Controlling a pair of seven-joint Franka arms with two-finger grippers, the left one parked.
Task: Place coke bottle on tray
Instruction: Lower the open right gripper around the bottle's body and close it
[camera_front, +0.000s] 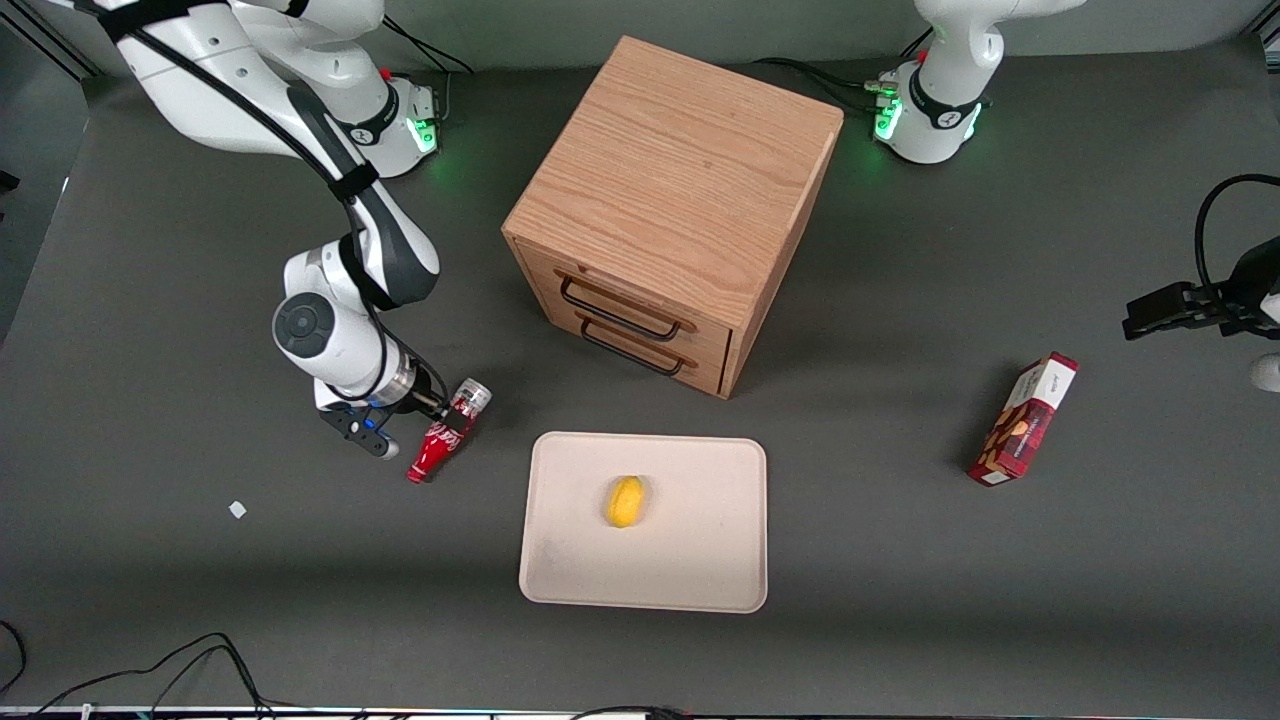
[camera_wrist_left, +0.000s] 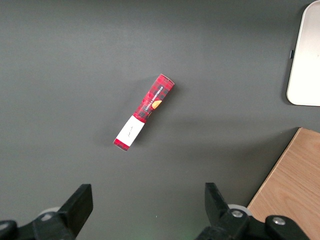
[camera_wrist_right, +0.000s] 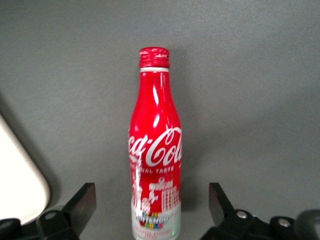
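- The coke bottle (camera_front: 444, 433) lies on its side on the dark desk (camera_front: 200, 600), just beside the tray (camera_front: 570, 570), toward the working arm's end — not yet on it.
- Its long axis runs slantwise: the silver base end points away from the front camera, the red neck toward it.
- The gripper (camera_wrist_right: 152, 212) is above the bottle's base end, fingers (camera_wrist_right: 82, 202) spread wide and released, not yet down beside the body.
- From the wrist camera the bottle (camera_wrist_right: 154, 160) sits centred between the fingers, neck pointing straight away — so a short advance and a squeeze looks enough.
- A yellow fruit (camera_front: 625, 501) sits mid-tray; bare tray remains around it.
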